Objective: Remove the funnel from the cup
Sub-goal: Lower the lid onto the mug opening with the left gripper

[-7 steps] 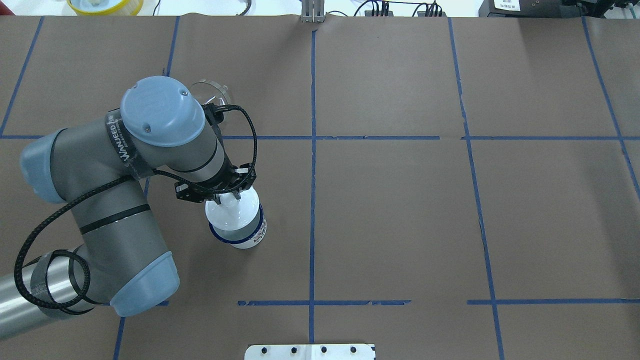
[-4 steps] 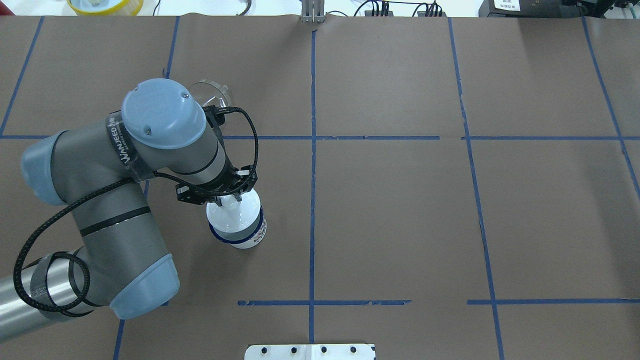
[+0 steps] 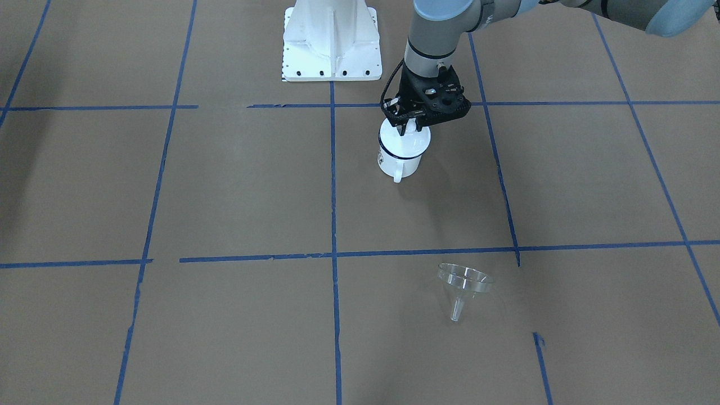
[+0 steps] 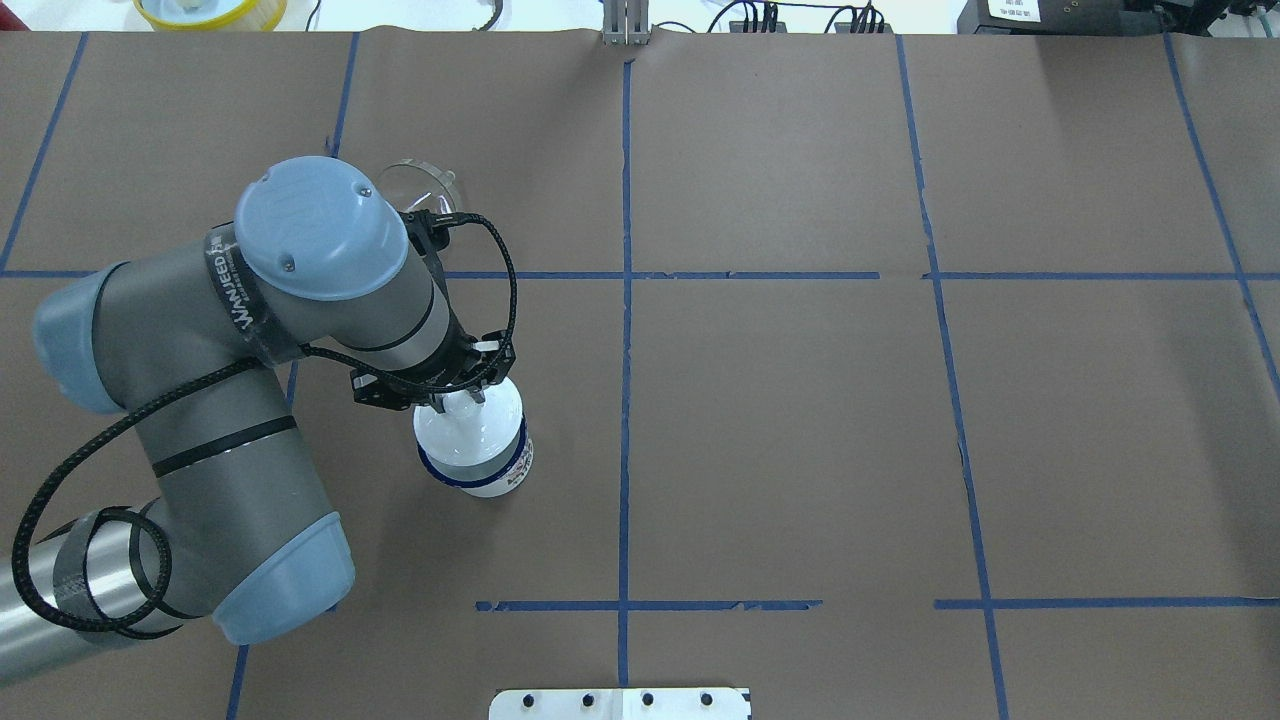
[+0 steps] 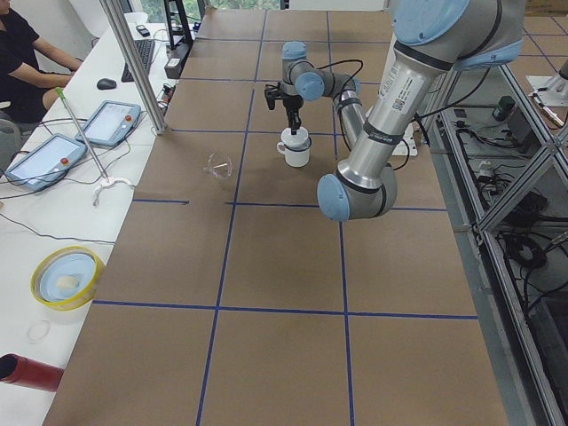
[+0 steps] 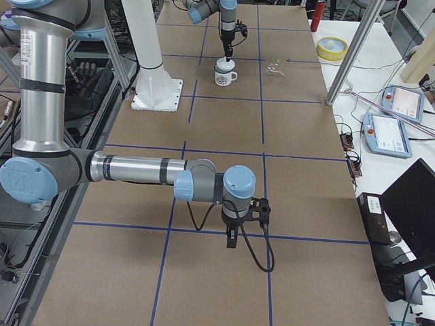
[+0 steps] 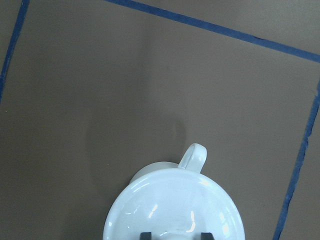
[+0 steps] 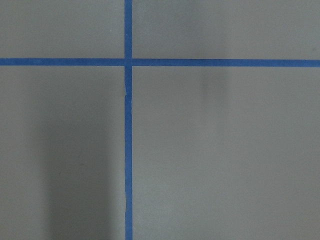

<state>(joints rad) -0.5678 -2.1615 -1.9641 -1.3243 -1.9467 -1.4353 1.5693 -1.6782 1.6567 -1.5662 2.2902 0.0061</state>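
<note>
The clear funnel [image 3: 464, 287] lies on its side on the brown table, well apart from the cup, and is partly hidden behind my left arm in the overhead view [image 4: 420, 185]. The white cup [image 3: 400, 157] with a dark blue rim [image 4: 480, 470] stands upright, handle [image 7: 194, 156] pointing away from the robot. A white round lid [image 7: 175, 205] with a knob covers it. My left gripper [image 3: 410, 128] is straight above the cup, its fingers closed on the lid's knob [image 4: 457, 400]. My right gripper [image 6: 231, 238] hangs over bare table far from the cup; I cannot tell whether it is open.
The white robot base plate [image 3: 332, 39] stands behind the cup. Blue tape lines [image 4: 625, 300] divide the brown table. A yellow bowl [image 5: 67, 277], tablets and an operator are beyond the far edge.
My left arm's elbow and shoulder have shifted slightly to the left. The gripper stays on the lid's knob. The cup and funnel have not moved.
</note>
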